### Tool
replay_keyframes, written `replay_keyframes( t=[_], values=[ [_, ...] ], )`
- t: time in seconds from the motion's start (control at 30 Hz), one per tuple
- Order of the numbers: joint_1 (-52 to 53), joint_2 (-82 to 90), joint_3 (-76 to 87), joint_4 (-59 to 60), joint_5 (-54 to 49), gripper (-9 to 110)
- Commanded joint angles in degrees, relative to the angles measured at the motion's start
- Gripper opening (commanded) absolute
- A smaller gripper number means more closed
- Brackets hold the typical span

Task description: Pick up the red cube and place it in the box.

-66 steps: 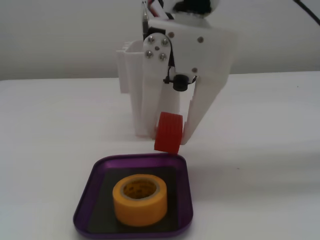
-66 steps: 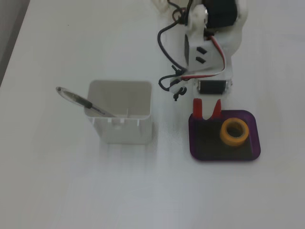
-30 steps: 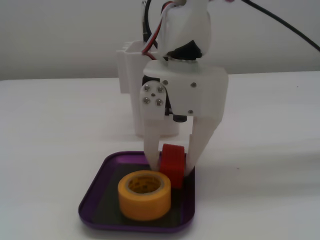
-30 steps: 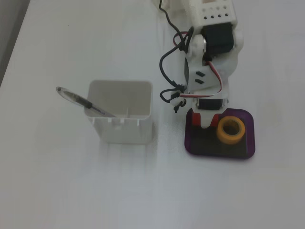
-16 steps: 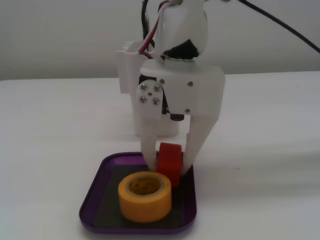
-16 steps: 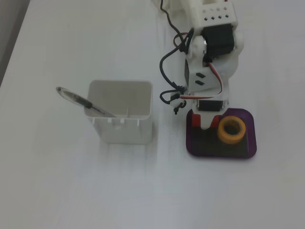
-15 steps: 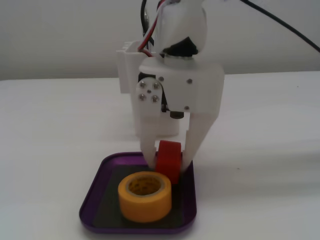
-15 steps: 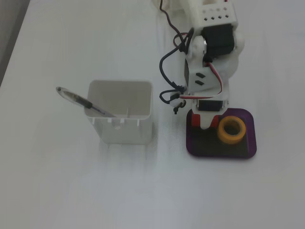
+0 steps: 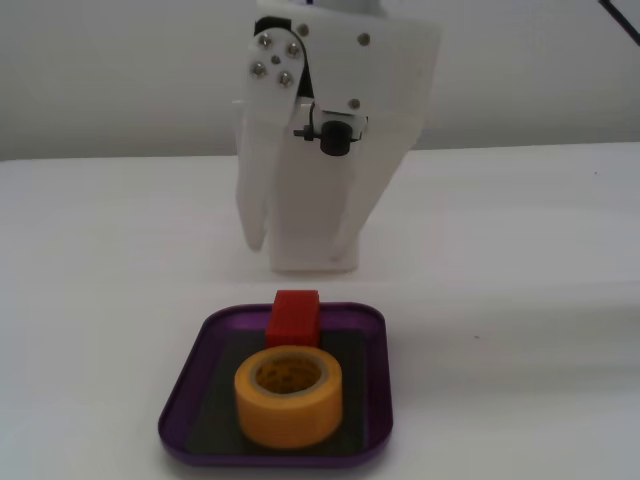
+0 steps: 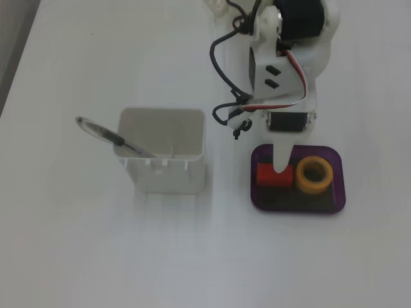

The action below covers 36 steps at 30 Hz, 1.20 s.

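The red cube [image 9: 293, 318] lies inside the box [image 9: 180, 400], a shallow purple tray, against its far rim and just behind a yellow tape roll [image 9: 288, 395]. My gripper [image 9: 285, 258] hangs above and just behind the cube, with a gap between its tips and the cube's top. Its white jaws stand slightly apart and hold nothing. In the other fixed view, from above, one fingertip [image 10: 280, 165] overlaps the right side of the cube [image 10: 265, 174]. The cube sits in the left half of the box [image 10: 339, 192].
The yellow tape roll [image 10: 314, 176] fills the right half of the tray. A tall white plastic container [image 10: 164, 168] with a pen [image 10: 106, 135] leaning in it stands left of the tray. Black cables [image 10: 221, 58] loop beside the arm.
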Motion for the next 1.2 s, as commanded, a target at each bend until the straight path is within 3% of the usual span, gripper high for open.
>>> replay_keyframes(
  t=[0.0,0.23,0.43,0.73,1.17],
  values=[
    [-0.5,1.1,-3.1,1.8,0.4,15],
    [0.1,7.0,-14.0,10.5,-0.3,15],
    [1.1,22.1,-8.1,11.3,-3.1,15],
    [2.0,51.2,31.8,10.3,-3.2,15],
    [9.7,84.6,97.3,-22.9,-3.6,15]
  ],
)
